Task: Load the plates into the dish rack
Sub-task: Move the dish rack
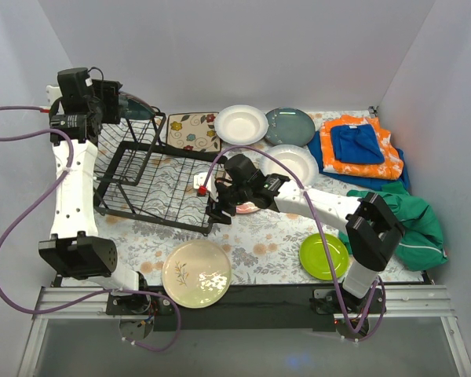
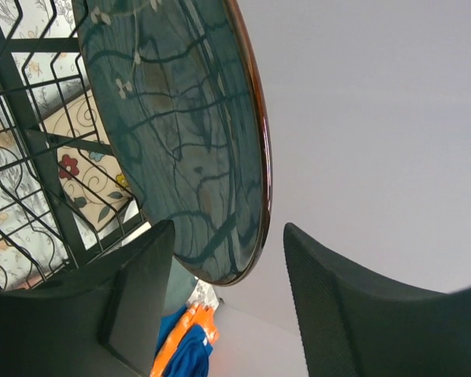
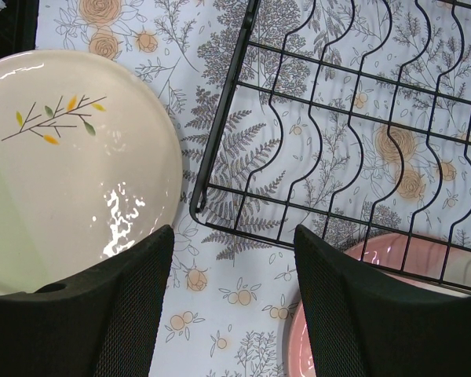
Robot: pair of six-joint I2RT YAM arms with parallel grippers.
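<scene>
At far-left corner of dish rack (image 1: pixel 153 184): dark plate (image 2: pixel 188 133) standing on edge.
Left hand (image 2: pixel 229 232): fingers apart, straddling that plate's rim.
Right hand (image 3: pixel 234 236): open above worktop, pink plate (image 3: pixel 408 263) at rack's near corner.

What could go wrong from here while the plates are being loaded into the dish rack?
The dark plate stands on edge between the left gripper's open fingers; if unseated, it may tip or be knocked when the arm pulls away. The pink plate lies by the dish rack's corner, so the open right gripper might snag wire.
</scene>
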